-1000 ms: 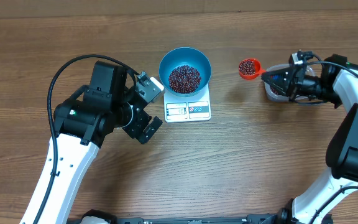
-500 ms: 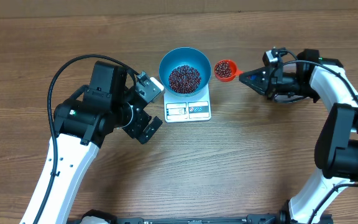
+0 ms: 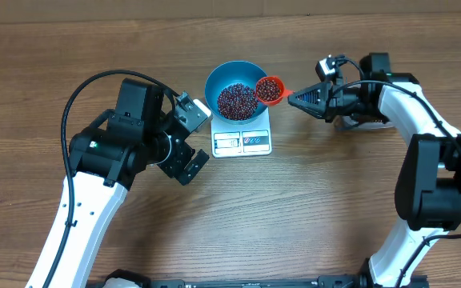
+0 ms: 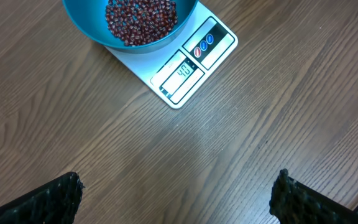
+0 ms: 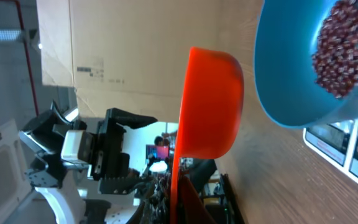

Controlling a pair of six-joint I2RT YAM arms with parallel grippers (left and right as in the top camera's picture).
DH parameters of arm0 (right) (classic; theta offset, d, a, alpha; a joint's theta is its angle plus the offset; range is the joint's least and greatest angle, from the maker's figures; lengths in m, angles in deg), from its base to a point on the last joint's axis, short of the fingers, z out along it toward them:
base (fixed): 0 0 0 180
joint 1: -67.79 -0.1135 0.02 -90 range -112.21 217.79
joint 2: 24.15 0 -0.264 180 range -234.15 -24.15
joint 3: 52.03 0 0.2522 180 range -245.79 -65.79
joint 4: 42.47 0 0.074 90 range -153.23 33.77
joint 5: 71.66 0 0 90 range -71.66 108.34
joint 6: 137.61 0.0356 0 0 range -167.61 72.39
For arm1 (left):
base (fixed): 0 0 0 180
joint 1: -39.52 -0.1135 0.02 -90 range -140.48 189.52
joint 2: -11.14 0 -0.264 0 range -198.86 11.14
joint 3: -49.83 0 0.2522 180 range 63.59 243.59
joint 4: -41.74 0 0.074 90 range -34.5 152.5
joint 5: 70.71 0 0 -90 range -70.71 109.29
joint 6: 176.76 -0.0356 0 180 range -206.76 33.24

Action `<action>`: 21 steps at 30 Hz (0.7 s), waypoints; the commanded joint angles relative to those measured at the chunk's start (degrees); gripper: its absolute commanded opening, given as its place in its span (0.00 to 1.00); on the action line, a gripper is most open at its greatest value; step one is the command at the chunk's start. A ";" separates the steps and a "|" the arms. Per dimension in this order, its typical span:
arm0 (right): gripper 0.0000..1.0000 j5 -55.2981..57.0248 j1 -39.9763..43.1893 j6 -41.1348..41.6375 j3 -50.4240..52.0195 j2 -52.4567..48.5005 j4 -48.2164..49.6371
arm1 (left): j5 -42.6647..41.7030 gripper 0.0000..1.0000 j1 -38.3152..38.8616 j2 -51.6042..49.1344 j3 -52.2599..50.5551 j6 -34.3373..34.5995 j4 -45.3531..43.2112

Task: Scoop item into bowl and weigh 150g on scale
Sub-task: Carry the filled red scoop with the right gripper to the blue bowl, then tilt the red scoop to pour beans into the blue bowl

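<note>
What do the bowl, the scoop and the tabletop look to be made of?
Bowl: likely plastic, smooth blue, evenly coloured with a soft sheen.
Scoop: likely plastic too, one-piece bright orange-red, slightly glossy.
Tabletop: matte brown surface with wood grain; whether it is solid wood or laminate cannot be told.

It looked like a robotics lab: white robot arms [image 3: 78, 216] stood at a wood-grain bench [image 3: 334, 208], with a cardboard box [image 5: 135, 56] behind.

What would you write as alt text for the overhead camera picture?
The right gripper holds a full orange scoop at the rim of a blue bowl of beans on a white scale. The left gripper is open beside the scale.
</note>
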 commanded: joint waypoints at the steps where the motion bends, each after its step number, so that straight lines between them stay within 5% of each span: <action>1: 0.04 2.99 -2.23 8.20 0.07 -0.35 4.59 | -0.42 0.99 -0.24 -0.31 -0.11 -0.68 0.00; 11: 0.04 23.19 -6.40 13.88 0.07 -0.35 20.81 | -0.44 1.00 -0.24 -0.31 -0.11 -0.68 0.00; 21: 0.04 24.83 -8.22 9.05 0.07 1.81 25.38 | -0.44 1.00 -0.24 -0.31 -0.11 -0.68 0.00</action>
